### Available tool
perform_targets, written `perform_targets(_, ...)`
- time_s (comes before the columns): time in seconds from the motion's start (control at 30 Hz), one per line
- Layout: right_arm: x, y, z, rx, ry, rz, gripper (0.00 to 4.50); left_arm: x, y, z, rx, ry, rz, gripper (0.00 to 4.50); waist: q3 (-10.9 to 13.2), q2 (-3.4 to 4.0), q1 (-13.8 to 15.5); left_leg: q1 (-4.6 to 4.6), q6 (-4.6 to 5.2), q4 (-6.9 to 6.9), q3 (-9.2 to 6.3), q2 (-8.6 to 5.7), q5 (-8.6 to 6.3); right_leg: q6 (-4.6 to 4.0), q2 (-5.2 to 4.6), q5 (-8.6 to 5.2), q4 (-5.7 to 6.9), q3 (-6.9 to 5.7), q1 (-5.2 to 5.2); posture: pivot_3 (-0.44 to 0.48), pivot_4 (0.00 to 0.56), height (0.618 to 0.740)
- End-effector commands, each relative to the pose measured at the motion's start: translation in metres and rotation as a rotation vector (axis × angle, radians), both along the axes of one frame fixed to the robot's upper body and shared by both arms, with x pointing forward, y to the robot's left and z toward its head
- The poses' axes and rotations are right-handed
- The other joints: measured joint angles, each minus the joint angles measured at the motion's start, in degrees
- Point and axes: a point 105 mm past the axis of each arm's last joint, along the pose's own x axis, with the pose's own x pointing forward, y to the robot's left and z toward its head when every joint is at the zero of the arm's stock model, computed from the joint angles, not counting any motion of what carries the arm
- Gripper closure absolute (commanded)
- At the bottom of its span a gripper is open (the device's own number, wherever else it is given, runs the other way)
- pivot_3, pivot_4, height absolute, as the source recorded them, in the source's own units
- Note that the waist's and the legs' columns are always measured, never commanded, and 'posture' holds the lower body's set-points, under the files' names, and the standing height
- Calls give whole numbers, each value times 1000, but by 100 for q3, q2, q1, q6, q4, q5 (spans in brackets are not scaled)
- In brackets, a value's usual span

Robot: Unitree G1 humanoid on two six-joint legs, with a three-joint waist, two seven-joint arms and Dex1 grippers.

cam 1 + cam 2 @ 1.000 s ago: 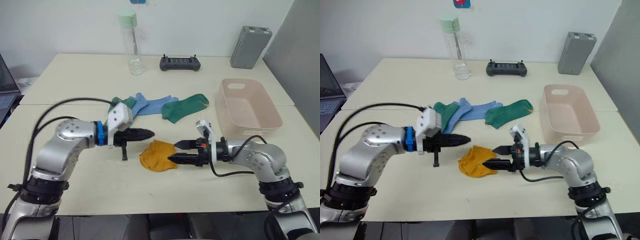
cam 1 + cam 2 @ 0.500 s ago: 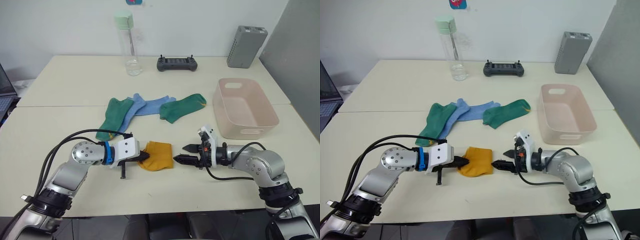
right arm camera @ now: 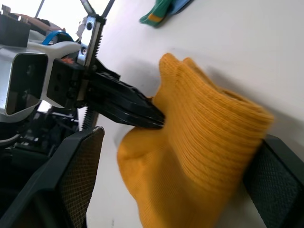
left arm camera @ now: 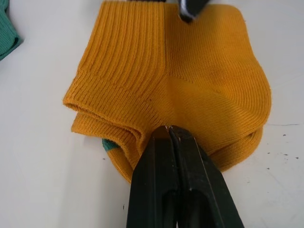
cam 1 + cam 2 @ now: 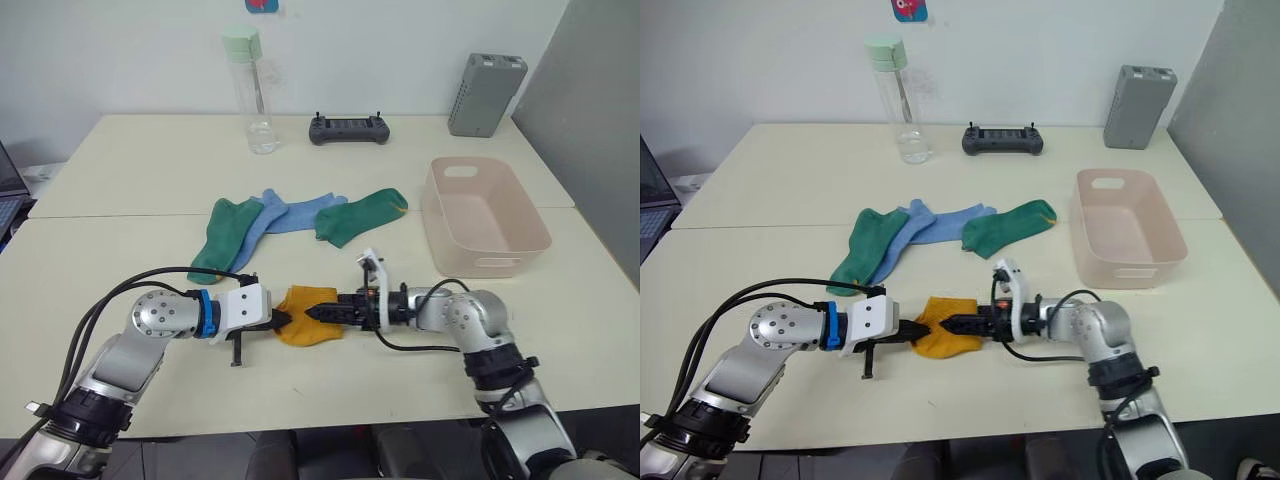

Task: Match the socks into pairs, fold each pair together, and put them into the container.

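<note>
A folded bundle of mustard-yellow socks (image 5: pixel 300 322) lies on the table near the front, with a bit of green trim peeking out underneath (image 4: pixel 108 145). My left gripper (image 5: pixel 279 318) is shut, its tips pressed against the bundle's left edge (image 4: pixel 167 128). My right gripper (image 5: pixel 314 311) reaches in from the right and is open, one finger (image 3: pixel 78 171) on each side of the yellow bundle (image 3: pixel 199 166). Farther back lie a dark green sock (image 5: pixel 224 236), two light blue socks (image 5: pixel 292 212) and another dark green sock (image 5: pixel 358 215). The pale pink container (image 5: pixel 488 262) stands empty at the right.
A clear bottle with a green cap (image 5: pixel 249 92), a black controller (image 5: pixel 347 128) and a grey upright box (image 5: pixel 485 80) stand along the table's far edge. A laptop corner (image 5: pixel 6 192) shows at the far left. The table's front edge runs just behind both arms.
My right gripper has moved left across the gap and now straddles the yellow bundle. The left gripper stays at the bundle's left edge. The camera has shifted slightly.
</note>
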Motion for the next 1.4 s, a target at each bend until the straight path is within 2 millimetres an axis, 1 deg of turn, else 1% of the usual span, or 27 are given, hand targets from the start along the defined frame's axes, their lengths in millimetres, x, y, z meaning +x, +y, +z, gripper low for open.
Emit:
perform_targets(0.03, -8, 13, -8, -15, 15, 53, 40, -3, 4, -13, 13, 59, 37, 4500, -1, 0, 1, 0, 0, -1, 0, 0, 0, 0, 0, 0, 0, -1, 0, 0, 150, 740)
perform_targets(0.17, -10, 17, -11, -17, 13, 66, 40, -2, 2, -11, 9, 57, 34, 4500, -5, 2, 2, 2, 0, -10, -3, 0, 0, -1, 0, -1, 0, -5, 0, 0, 150, 740)
perform_targets(0.27, -7, 17, -10, -9, 3, 54, 639, -1, 2, -9, 5, 57, 36, 4500, -9, 1, 3, 3, 0, -12, -3, 0, 0, -1, 0, -1, 0, -5, -1, 0, 150, 740)
perform_targets(0.4, -4, 14, -12, -16, -8, 37, 2032, -1, 3, -8, 5, 49, 39, 4500, -9, 1, 10, 2, 0, -13, -2, -1, 0, 0, 0, -1, -1, -4, -1, 0, 150, 740)
perform_targets(0.53, -5, 12, -12, -14, -20, 31, 3525, 0, 2, -5, -3, 40, 30, 4500, -10, -1, 13, 3, 0, -19, -5, 0, 0, 1, 0, 0, -1, -7, -2, 0, 150, 740)
perform_targets(0.63, -3, 9, -5, 1, -49, 19, 4446, 1, -2, 7, -75, 44, 33, 4500, -10, -2, 15, 4, 0, -19, -6, 0, 0, -6, 1, -4, -1, -7, -2, 0, 150, 740)
perform_targets(0.7, 1, 2, 4, 11, -86, -3, 4479, 5, -3, 24, -159, 62, 53, 4500, -8, -3, 33, 2, 0, -18, -2, -1, 0, -11, -2, -6, -2, -5, -2, 0, 150, 740)
perform_targets(0.77, 6, -9, 17, 24, -128, -30, 4500, 9, -6, 46, -273, 89, 80, 4109, -3, -5, 64, -4, 0, -17, -2, -1, 1, -11, -2, -6, -2, -4, -5, 0, 150, 740)
perform_targets(0.8, 10, -17, 27, 32, -160, -57, 4500, 13, -9, 62, -350, 106, 94, 3921, 1, -11, 87, -12, 0, -16, -3, -1, 1, -10, -2, -6, -2, -9, -8, 0, 150, 740)
perform_targets(0.83, 14, -25, 36, 36, -191, -78, 4500, 14, -11, 74, -402, 118, 97, 3594, 6, -13, 116, -18, 0, -13, -3, -1, 1, -10, -4, -6, -2, -13, -9, 0, 150, 740)
perform_targets(0.87, 18, -36, 53, 46, -244, -107, 4500, 17, -16, 90, -464, 128, 91, 3322, 7, -14, 130, -26, 0, -8, -5, -1, 1, -1, -5, -1, -2, -18, -11, 0, 150, 740)
perform_targets(0.9, 20, -44, 63, 52, -280, -125, 4500, 17, -19, 101, -501, 137, 84, 3002, 9, -14, 144, -28, 0, -2, -4, 0, 1, 10, -5, 4, -4, -19, -8, 0, 150, 740)
perform_targets(0.97, 26, -60, 92, 86, -360, -184, 4500, 21, -29, 123, -567, 133, 68, 2370, 11, -13, 139, -35, -1, 2, -2, -1, 1, 20, -6, 8, -11, -17, -7, 0, 150, 740)
perform_targets(1.03, 31, -76, 117, 115, -414, -237, 4500, 23, -43, 138, -612, 123, 42, 1730, 10, -13, 130, -33, -1, -2, 0, -3, 0, 23, -6, 4, -11, -16, -6, 0, 150, 740)
perform_targets(1.1, 34, -93, 138, 99, -486, -280, 4500, 23, -57, 149, -651, 115, 11, 1100, 11, -13, 120, -30, -1, -16, -1, -3, 0, 20, -6, 1, -11, -18, -6, 0, 150, 740)
perform_targets(1.13, 39, -110, 155, 56, -565, -325, 4500, 23, -69, 156, -660, 92, -15, 820, 13, -11, 123, -30, -1, -20, -3, -2, 0, 17, -5, 1, -11, -20, -7, 0, 150, 740)
perform_targets(1.2, 45, -136, 176, -45, -702, -398, 4500, 27, -86, 166, -669, 41, -36, 135, 19, -9, 146, -32, -1, -25, -3, -6, 0, 15, -6, 0, -11, -20, -9, 0, 150, 740)
perform_targets(1.27, 51, -164, 190, -217, -861, -460, 4500, 33, -104, 174, -706, -12, -41, 63, 19, -9, 200, -32, -1, -28, -3, -10, 0, 15, -8, 0, -16, -18, -9, 0, 150, 740)
perform_targets(1.37, 57, -192, 203, -414, -1033, -500, 4500, 40, -124, 183, -768, -56, -16, 63, 19, -9, 235, -31, 0, -31, 1, -17, 0, 18, -13, -3, -25, -13, -6, 0, 150, 740)
perform_targets(1.4, 62, -205, 206, -536, -1127, -507, 4500, 42, -133, 186, -790, -56, -15, 63, 19, -8, 236, -31, 0, -30, 3, -19, 0, 19, -15, -3, -25, -11, -5, 0, 150, 740)
